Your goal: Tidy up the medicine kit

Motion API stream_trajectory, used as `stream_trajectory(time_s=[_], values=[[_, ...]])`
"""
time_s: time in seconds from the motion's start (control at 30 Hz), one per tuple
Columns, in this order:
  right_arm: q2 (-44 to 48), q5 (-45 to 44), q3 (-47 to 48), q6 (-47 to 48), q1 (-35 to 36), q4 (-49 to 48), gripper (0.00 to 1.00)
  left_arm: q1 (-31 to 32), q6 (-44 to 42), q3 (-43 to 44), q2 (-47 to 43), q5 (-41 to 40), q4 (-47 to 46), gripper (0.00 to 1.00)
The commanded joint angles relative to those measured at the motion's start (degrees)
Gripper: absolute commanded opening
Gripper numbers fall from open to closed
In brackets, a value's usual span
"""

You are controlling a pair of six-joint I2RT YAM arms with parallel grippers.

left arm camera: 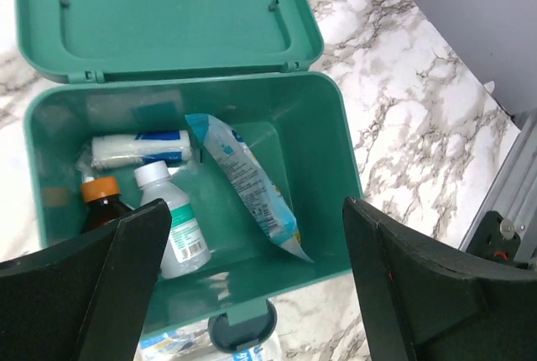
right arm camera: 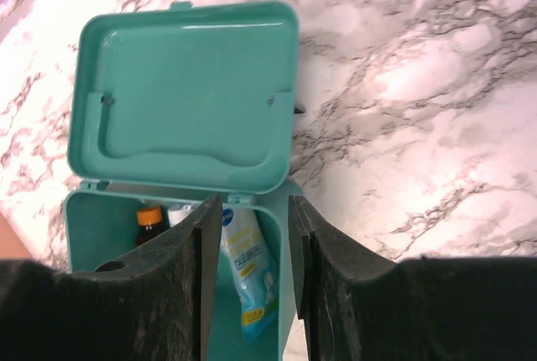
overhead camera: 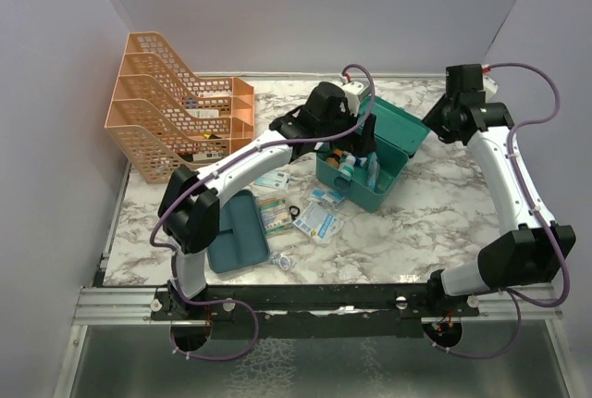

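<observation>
The medicine kit [overhead camera: 370, 185] is a teal box standing open at the table's middle, with its lid [overhead camera: 403, 126] tipped back to the right. Inside lie a white bandage roll [left arm camera: 138, 149], a brown bottle with an orange cap [left arm camera: 102, 197], a white bottle [left arm camera: 172, 222] and a blue-white packet [left arm camera: 243, 180]. My left gripper [left arm camera: 256, 210] hangs open and empty just above the kit; it also shows in the top view [overhead camera: 367, 137]. My right gripper [right arm camera: 250, 210] is open and empty, held high above the lid [right arm camera: 189, 92], by the kit's far right side in the top view [overhead camera: 437, 123].
An orange mesh file rack [overhead camera: 171, 106] stands at the back left. A flat teal divided tray [overhead camera: 236, 231] lies at the front left. Loose medicine packets [overhead camera: 317, 222] and small items [overhead camera: 282, 259] lie between the tray and the kit. Bare marble lies to the right [overhead camera: 444, 213].
</observation>
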State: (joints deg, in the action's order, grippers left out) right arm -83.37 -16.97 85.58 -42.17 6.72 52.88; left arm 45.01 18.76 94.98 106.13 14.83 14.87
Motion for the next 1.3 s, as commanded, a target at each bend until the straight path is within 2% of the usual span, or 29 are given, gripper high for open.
stream_trajectory(time_s=[0.0,0.2,0.4,0.6,0.7,0.83,0.93,0.97,1.1,1.27], values=[[1.61,0.31,-3.22,0.05,-4.84,0.96,0.38,1.71,5.86,4.76,5.85,-0.96,-0.63,0.86],[2.55,3.48,-7.98,0.10,-8.10,-1.29,0.37,4.02,9.72,13.20,14.90,-4.46,8.21,0.82],[3.56,3.61,-11.14,0.38,-8.20,-2.00,0.37,5.36,12.14,19.46,21.64,-7.43,15.23,0.69],[3.66,3.58,-12.36,0.35,-8.22,-2.30,0.36,5.44,12.37,22.90,26.37,-9.85,19.79,0.60],[3.59,3.22,-12.53,0.42,-8.22,-2.39,0.36,5.44,11.53,23.80,27.93,-8.03,19.98,0.48],[3.25,3.17,-12.13,0.52,-8.22,-2.65,0.35,5.48,7.00,25.43,28.46,-4.96,19.11,0.18],[2.84,3.34,-11.78,0.69,-8.22,-2.69,0.34,5.43,1.05,25.89,27.70,-2.54,18.58,0.03],[2.69,3.41,-11.68,0.73,-8.22,-2.70,0.34,5.25,-0.46,25.83,27.28,-1.56,18.61,0.00],[2.30,3.62,-11.27,0.97,-8.22,-2.60,0.32,3.96,-5.34,24.19,25.25,4.23,18.50,0.00],[1.91,3.54,-10.85,1.14,-8.22,-2.31,0.31,2.97,-9.71,22.28,22.78,15.44,18.58,0.00]])
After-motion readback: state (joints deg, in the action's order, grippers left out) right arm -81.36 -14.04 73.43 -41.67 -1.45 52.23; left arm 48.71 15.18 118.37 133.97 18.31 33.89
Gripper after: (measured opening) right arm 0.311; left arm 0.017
